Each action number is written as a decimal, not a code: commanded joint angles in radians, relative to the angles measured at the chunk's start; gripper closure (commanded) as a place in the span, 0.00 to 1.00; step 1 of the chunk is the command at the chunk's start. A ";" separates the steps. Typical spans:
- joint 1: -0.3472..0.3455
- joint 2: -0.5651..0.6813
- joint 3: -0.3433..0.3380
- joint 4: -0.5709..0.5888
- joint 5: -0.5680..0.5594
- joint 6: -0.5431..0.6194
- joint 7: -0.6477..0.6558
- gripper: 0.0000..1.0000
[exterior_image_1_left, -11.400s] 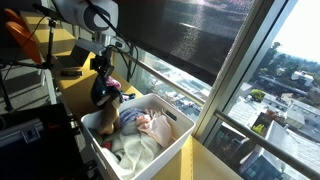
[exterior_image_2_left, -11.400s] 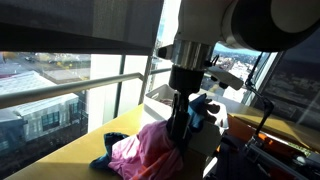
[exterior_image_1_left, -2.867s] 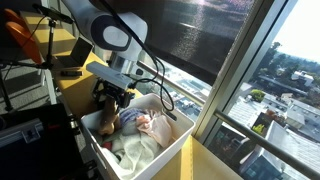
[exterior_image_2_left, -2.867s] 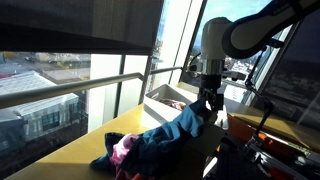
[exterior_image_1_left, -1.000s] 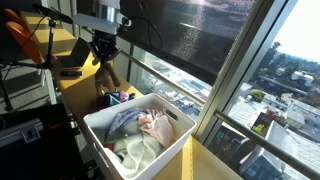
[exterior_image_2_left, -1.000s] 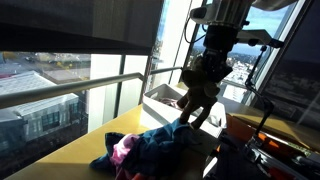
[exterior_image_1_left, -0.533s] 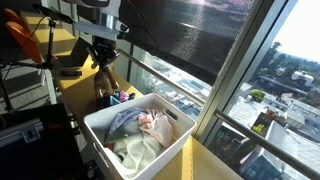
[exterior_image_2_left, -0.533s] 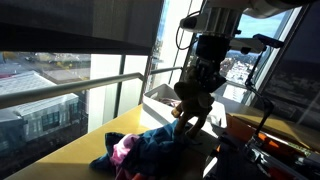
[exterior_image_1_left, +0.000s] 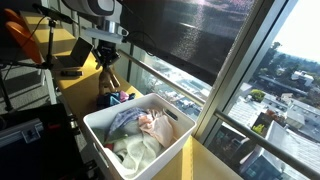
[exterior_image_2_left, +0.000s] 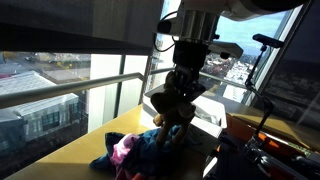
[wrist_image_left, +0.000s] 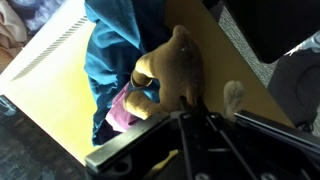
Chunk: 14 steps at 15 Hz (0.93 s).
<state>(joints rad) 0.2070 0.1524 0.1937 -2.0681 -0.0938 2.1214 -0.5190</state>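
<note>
The fingers (wrist_image_left: 184, 128) are pinched almost fully shut on the brown plush toy (wrist_image_left: 176, 68). They grip it by what looks like a small fold of its fabric, so the body hangs free below the wrist. In both exterior views the toy is held up over a heap of clothes on the yellow tabletop (wrist_image_left: 55, 85) — a blue garment (wrist_image_left: 115, 45) with a pink cloth (wrist_image_left: 124, 108) beside it. The heap lies just off the far left corner of the white bin (exterior_image_1_left: 168, 152), which holds a jumble of pale laundry (exterior_image_1_left: 140, 138). I cannot tell whether the toy's lowest part is clear of the blue garment; in an exterior view the two look very near. The main risk, as I judge it, is the thin hold. Soft plush can creep out of a narrow pinch, and a quick swing of the arm could shake it loose, so that it lands back on the heap or tumbles off the tabletop's edge. If the toy is touching the garment, a loose fold could catch and be dragged along. A dangling body carried low could also strike the bin's near rim — enough of a knock to twist it out of the grip.
</note>
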 joint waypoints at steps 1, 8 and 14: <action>-0.004 0.113 0.004 0.102 -0.050 -0.034 0.032 0.65; -0.048 0.143 -0.025 0.236 -0.089 -0.111 0.057 0.17; -0.139 0.052 -0.089 0.188 -0.093 -0.090 0.058 0.00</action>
<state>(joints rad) 0.1060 0.2609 0.1388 -1.8280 -0.1707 2.0253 -0.4724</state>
